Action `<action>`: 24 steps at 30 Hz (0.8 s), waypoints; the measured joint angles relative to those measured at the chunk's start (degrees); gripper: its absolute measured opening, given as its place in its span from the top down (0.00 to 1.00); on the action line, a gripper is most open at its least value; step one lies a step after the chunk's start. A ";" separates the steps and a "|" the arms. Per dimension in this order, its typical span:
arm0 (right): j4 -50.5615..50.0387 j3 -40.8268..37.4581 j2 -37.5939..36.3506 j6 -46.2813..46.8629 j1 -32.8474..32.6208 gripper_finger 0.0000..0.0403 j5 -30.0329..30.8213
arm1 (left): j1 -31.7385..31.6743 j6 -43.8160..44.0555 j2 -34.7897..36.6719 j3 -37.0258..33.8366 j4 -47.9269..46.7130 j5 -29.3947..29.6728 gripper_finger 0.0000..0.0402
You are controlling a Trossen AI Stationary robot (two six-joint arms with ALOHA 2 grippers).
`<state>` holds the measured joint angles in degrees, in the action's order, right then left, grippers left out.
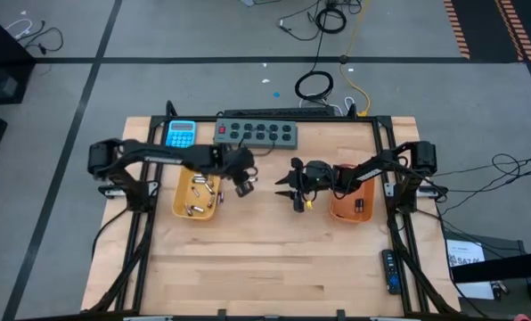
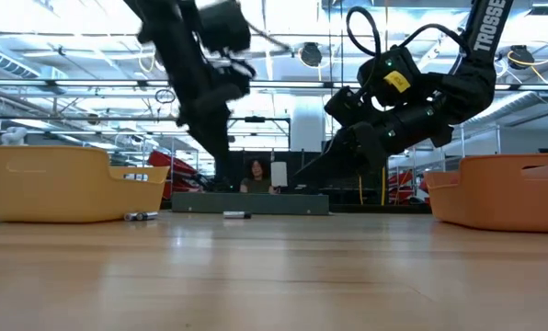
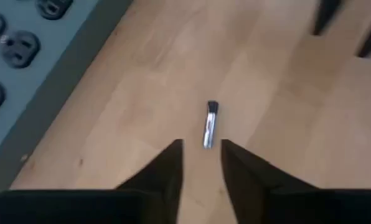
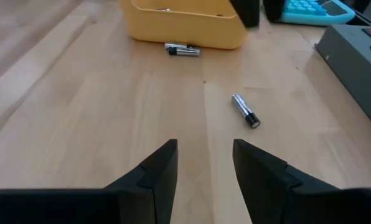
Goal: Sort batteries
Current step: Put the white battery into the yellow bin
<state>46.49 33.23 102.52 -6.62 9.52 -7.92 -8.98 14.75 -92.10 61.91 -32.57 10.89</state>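
A lone silvery battery with a dark end lies on its side on the bare wood (image 3: 210,124) (image 4: 245,110) (image 2: 235,214), between my two grippers. My left gripper (image 3: 201,157) (image 1: 244,185) hovers just short of it, open, fingers pointing down at the table. My right gripper (image 4: 204,158) (image 1: 292,189) is open and held above the table to the battery's right, facing it. Two more batteries (image 4: 182,50) (image 2: 141,216) lie on the table against the yellow tray's (image 1: 197,194) wall. Several batteries lie inside that tray. The orange tray (image 1: 352,203) holds a dark cell.
A grey power strip (image 1: 257,132) and a blue calculator (image 1: 182,134) sit along the table's far edge, close behind the lone battery. The near half of the table is bare wood (image 1: 265,267). A person (image 2: 256,175) shows far behind the table.
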 joint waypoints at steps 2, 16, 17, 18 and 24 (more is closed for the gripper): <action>0.03 0.00 0.00 0.14 0.06 0.64 0.04 | -3.37 -2.52 -2.14 0.02 2.00 -2.93 0.64; -1.56 -0.02 0.00 -1.13 0.13 0.64 0.13 | -11.93 -13.46 -13.41 1.66 8.18 -14.26 0.48; -1.60 0.00 0.00 -1.19 0.13 0.64 0.13 | -12.03 -13.64 -13.80 1.79 8.25 -14.61 0.48; -1.68 0.00 0.00 -1.29 0.13 0.64 0.13 | -12.26 -13.64 -14.32 1.81 8.25 -15.18 0.48; -2.17 -0.02 0.00 -1.35 0.06 0.64 0.13 | -12.67 -13.75 -16.89 2.12 7.15 -15.19 0.48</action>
<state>44.31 33.21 102.52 -7.97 9.58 -7.79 -21.66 0.99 -108.99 64.03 -25.41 -4.30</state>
